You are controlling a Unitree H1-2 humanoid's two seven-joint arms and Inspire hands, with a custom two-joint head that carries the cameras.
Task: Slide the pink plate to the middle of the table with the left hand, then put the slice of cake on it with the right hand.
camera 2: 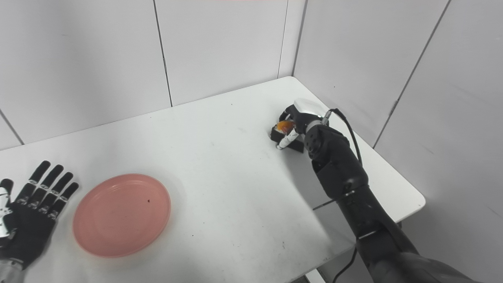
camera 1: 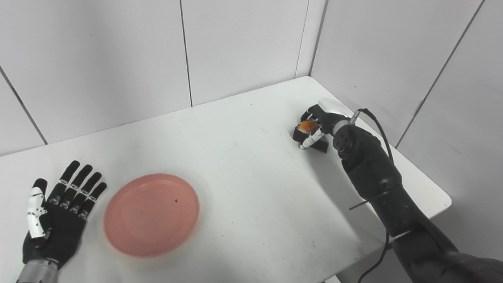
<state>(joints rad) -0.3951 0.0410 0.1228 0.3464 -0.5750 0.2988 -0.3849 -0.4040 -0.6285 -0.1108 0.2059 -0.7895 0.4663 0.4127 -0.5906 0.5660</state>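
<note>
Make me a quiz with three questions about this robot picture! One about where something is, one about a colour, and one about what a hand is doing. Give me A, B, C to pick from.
1. Where is the plate?
A. On the table, beside the left hand
B. Under the cake
C. At the far corner by the wall

2. What colour is the plate?
A. Blue
B. Pink
C. Green

3. What is the right hand doing?
A. Lying flat and open
B. Pointing up at the ceiling
C. Closing its fingers around the slice of cake

Answers:
1. A: the plate lies on the table just next to the left hand, far from the slice of cake.
2. B: its whole face is pink.
3. C: the right hand's fingers wrap the dark slice with its orange top; it is the left hand that lies flat and open.
</note>
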